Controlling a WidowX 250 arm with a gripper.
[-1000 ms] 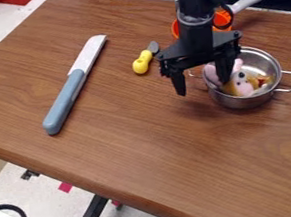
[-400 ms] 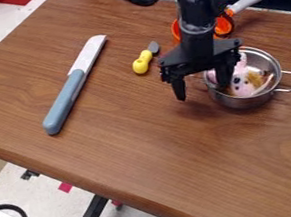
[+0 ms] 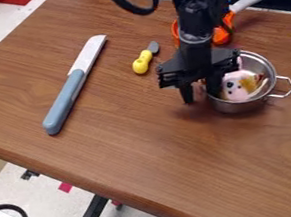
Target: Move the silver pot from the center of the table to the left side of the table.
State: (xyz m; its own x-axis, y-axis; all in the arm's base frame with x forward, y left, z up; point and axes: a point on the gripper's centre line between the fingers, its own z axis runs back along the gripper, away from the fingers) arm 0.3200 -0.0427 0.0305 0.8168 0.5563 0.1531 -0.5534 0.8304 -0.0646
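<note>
Wood-grained table [image 3: 160, 144] — round, shiny metal pot [image 3: 271, 71] — plush toy [image 3: 238, 86] inside.

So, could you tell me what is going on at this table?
A black robot arm has its gripper down at the near-left rim of the silver pot, which has a pink and white toy inside. The job is to take the pot to the table's left side, where the large knife lies. The pot stands well to the right of that knife, so the move isn't done.
</note>
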